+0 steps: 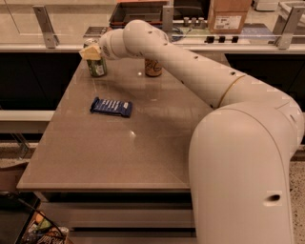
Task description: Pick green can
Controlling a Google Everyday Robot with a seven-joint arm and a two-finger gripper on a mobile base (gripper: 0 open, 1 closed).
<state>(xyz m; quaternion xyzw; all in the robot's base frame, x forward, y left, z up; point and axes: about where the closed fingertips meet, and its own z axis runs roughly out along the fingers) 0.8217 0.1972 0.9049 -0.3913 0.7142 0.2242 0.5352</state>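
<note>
Gripper (pixel 90 51) covers the top of the green can (pixel 97 68), which stands upright near the far left corner of the table (pixel 119 157); whether it has hold of the can cannot be told. The arm (pixel 200 76) hides the top of an orange-tan can (pixel 153 69) further right. A blue packet (pixel 111 106) lies flat, well apart from both cans, and open tabletop stretches to the near edge.

Looks like an office canteen or break area. Gripper (pixel 90 51) sits over the green can (pixel 96 67) at the far corner of a brown table (pixel 143 147). Behind the gripper: serving counter (pixel 28 47) with glass guard (pixel 19 19), cardboard box (pixel 230 14).
</note>
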